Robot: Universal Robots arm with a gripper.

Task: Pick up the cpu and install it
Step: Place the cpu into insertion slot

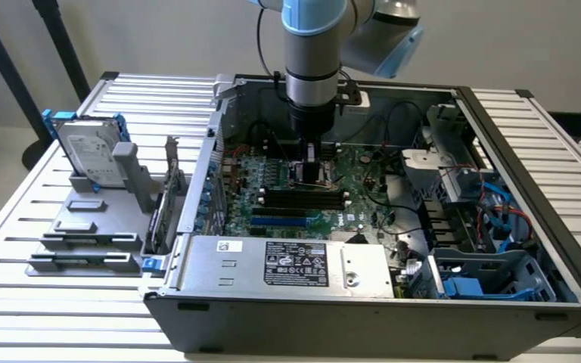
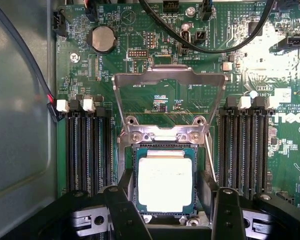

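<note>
Robotics laboratory: opened computer case was found on a slatted aluminium table, robot arm over it, parts fixture alongside

In the exterior view, the robot arm is cut off by the top edge, and its gripper hides the part of the motherboard behind it. Print on the power supply label is too small to read. In the wrist view, the gripper's black body covers part of the socket frame beside the cpu and runs out of the picture.
</note>
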